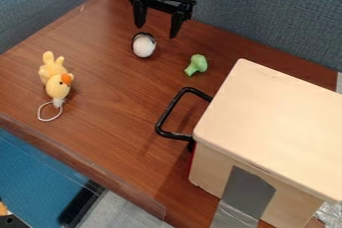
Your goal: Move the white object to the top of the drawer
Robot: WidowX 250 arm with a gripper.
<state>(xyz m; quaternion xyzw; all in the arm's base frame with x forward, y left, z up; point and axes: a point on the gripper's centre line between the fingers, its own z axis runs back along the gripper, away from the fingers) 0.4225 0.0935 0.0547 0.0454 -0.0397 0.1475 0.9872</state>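
We note gripper (157, 31) spread wide, upper centre; white object (143, 46) just below in frame, apparently dark-rimmed. We advise centring fingers over it, descending straight, closing gently, lifting above drawer (277, 117), lower right.

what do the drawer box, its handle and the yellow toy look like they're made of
Drawer box: probably wood or wood-look board, smooth and satiny, judging by its pale tan, faintly shiny top.
Handle: metal or hard plastic, glossy black; highlights run along its bar.
Yellow toy: likely plush fabric, matte, with soft, fuzzy-looking outlines.
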